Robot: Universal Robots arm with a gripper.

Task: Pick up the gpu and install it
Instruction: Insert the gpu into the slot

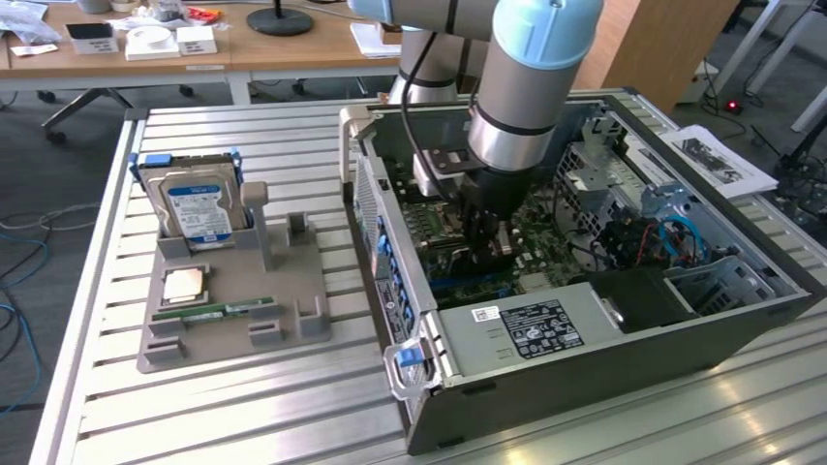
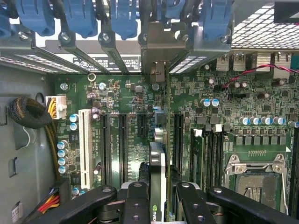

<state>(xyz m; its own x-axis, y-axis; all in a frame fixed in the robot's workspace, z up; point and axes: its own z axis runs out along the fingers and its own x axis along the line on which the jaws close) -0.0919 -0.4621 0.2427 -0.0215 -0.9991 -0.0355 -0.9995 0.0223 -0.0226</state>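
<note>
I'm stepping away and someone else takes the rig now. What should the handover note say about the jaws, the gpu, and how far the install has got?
Gripper: jaws shut on the gpu, held edge-on, reaching down inside the open computer case.
Gpu: over the motherboard, among the expansion slots, its bracket end toward the rear slot openings.
Done: card picked up and brought into the case; the parts tray holds the hard drive, the RAM stick and a CPU.
Left: I cannot tell whether the card is seated in its slot; not released.
</note>
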